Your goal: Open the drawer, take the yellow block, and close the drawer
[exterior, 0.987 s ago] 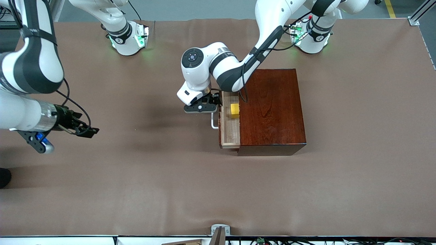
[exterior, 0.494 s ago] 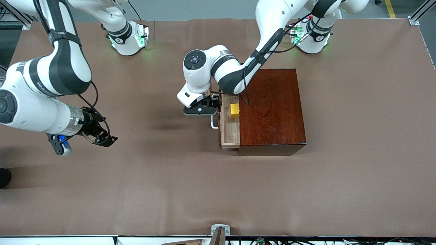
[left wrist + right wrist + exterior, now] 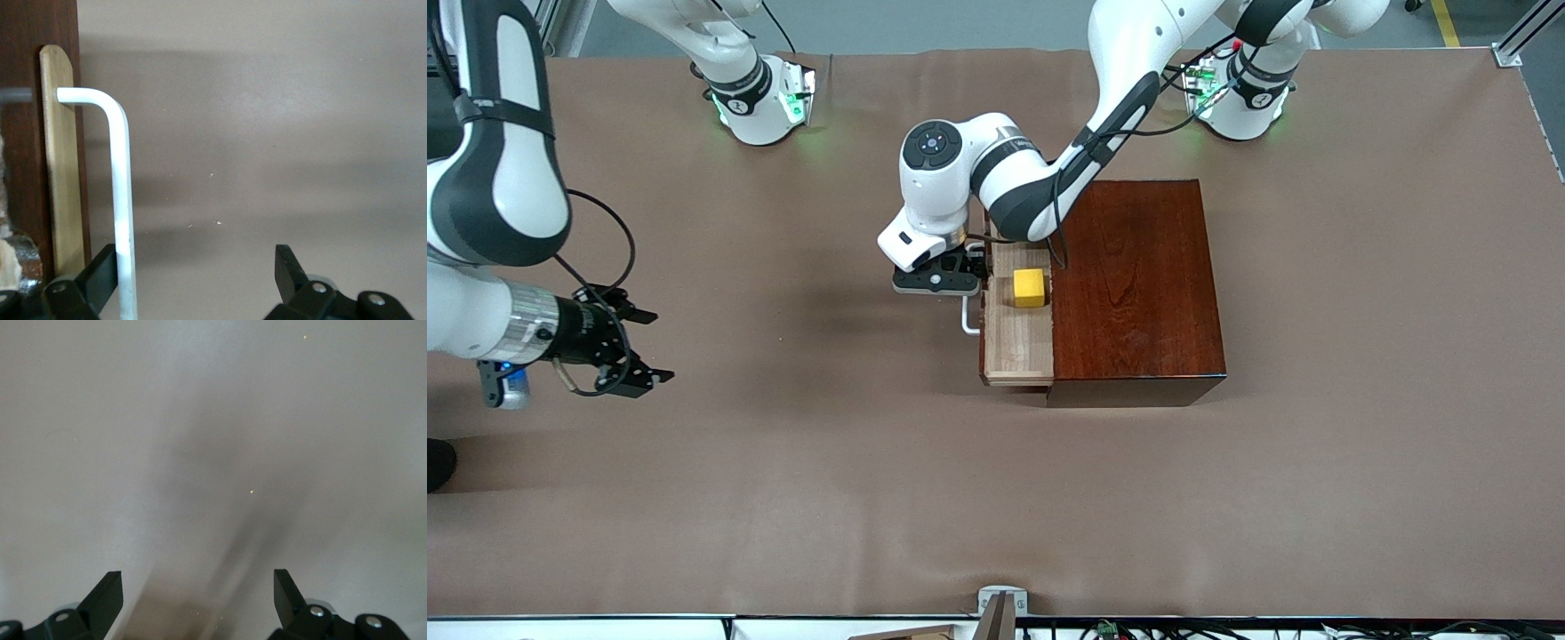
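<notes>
While hooked on the handle (image 3: 967, 318), draws out the drawer (image 3: 1014, 342) to uncover the yellow block (image 3: 1029, 288).
Over the bare table (image 3: 871, 489) toward the right arm's end, waits with the right gripper (image 3: 660, 347) spread wide and holding nothing, probably kept aside so as not to cross the working arm. Shows then the pale tray partly out of the mahogany box (image 3: 1138, 284), far enough to bare the whole yellow block, resting on the tray floor close to the edge of the box. Hooks the white handle with the left gripper (image 3: 938, 280), jaws apart and not clamped, with the bar against the inside of one finger (image 3: 100, 277): enough for a straight pull, it seems, and quick to release. Likely leaves the block free for a grasp from above.
</notes>
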